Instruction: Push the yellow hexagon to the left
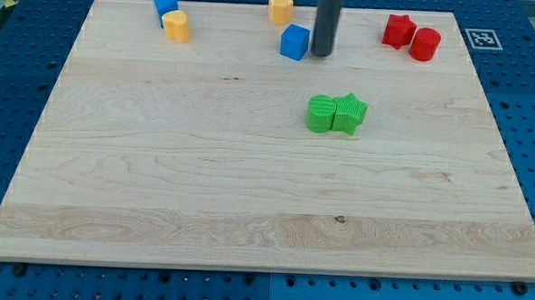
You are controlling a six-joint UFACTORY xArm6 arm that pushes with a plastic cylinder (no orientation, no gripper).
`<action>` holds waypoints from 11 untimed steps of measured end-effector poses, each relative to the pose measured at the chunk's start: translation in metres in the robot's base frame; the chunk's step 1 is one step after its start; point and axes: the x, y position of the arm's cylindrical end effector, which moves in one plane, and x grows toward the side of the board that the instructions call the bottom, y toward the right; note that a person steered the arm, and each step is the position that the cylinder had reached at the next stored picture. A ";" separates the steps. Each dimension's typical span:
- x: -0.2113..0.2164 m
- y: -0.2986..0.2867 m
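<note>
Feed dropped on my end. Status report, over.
My tip down beside blue cube, on its right. Yellow hexagon at top edge, untouched, up-left of tip. Blue cube sits just below it.

board: pale wooden board (202, 192)
12 o'clock: yellow hexagon block (280, 8), blue cube block (295, 42)
11 o'clock: blue block (164, 5), yellow block (175, 26)
1 o'clock: red star block (398, 31), red cylinder block (425, 44)
centre: green cylinder block (321, 113), green star block (349, 113), touching

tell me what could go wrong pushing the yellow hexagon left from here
My tip sits right of the blue cube, below-right of the yellow hexagon. Sweeping straight left would likely shove the cube instead. The hexagon also sits near the board's top edge, so an angled push might slide it off.
</note>
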 end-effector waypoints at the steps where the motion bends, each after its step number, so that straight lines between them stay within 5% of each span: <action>1: -0.001 -0.040; 7: -0.111 -0.005; 11: -0.107 -0.089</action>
